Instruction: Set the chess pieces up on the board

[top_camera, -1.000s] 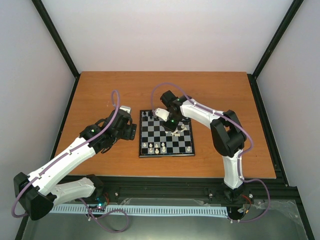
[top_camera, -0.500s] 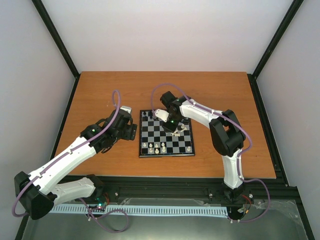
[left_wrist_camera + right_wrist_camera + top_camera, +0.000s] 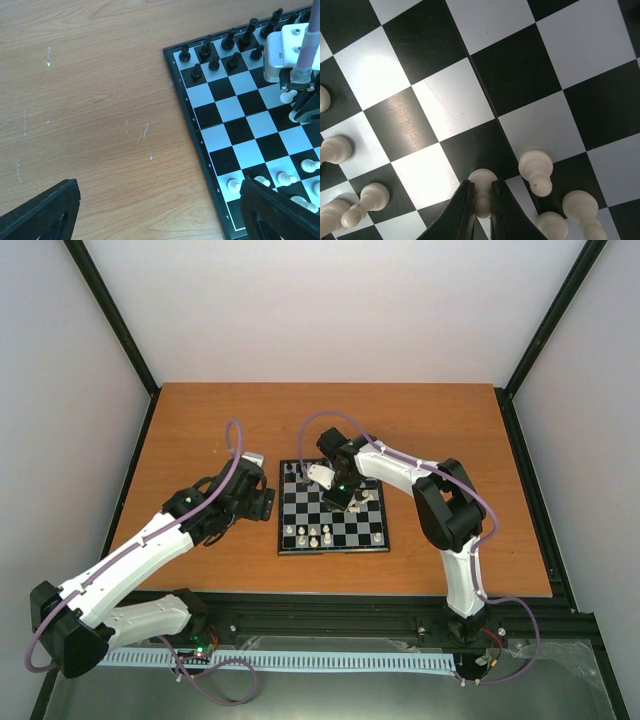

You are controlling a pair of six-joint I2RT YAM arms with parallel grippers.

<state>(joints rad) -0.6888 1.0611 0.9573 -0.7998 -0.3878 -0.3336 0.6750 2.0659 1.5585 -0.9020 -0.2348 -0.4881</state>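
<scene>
The board lies mid-table. Black chess pieces stand in its far rows and cream-white ones along its near rows. My right gripper is low over the board's middle right. It is shut on a white pawn over a black square of the board. Other white pieces stand close to its right. My left gripper is open wide and empty over bare wood just left of the board, its right finger over the near-left corner.
The right arm's wrist hangs over the board's far side near the black rows. More white pieces stand at the left of the right wrist view. The wooden table is fenced by black rails.
My right gripper has shifted slightly left and toward the near side over the board, still shut on the white pawn. The left arm has not moved.
</scene>
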